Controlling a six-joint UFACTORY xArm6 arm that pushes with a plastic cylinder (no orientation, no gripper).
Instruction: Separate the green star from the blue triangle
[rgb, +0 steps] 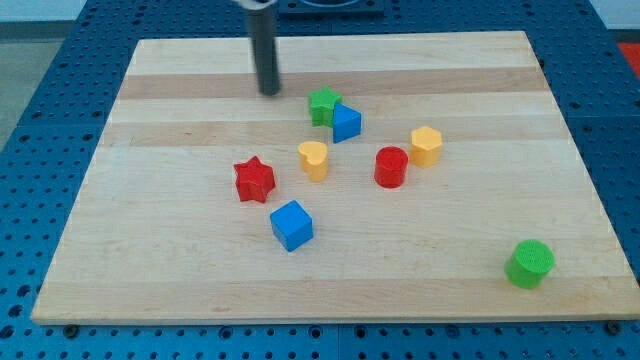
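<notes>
The green star (322, 104) sits near the top middle of the wooden board (180, 260). The blue triangle (347, 123) touches it on its lower right side. My tip (269, 92) rests on the board to the left of the green star, a short gap away and slightly higher in the view. The dark rod rises from the tip to the view's top edge.
Below the pair lie a yellow block (313, 159), a red cylinder (390, 167) and a yellow hexagon-like block (426, 146). A red star (254, 180) and a blue cube (292, 225) lie lower left. A green cylinder (529, 264) stands at the lower right.
</notes>
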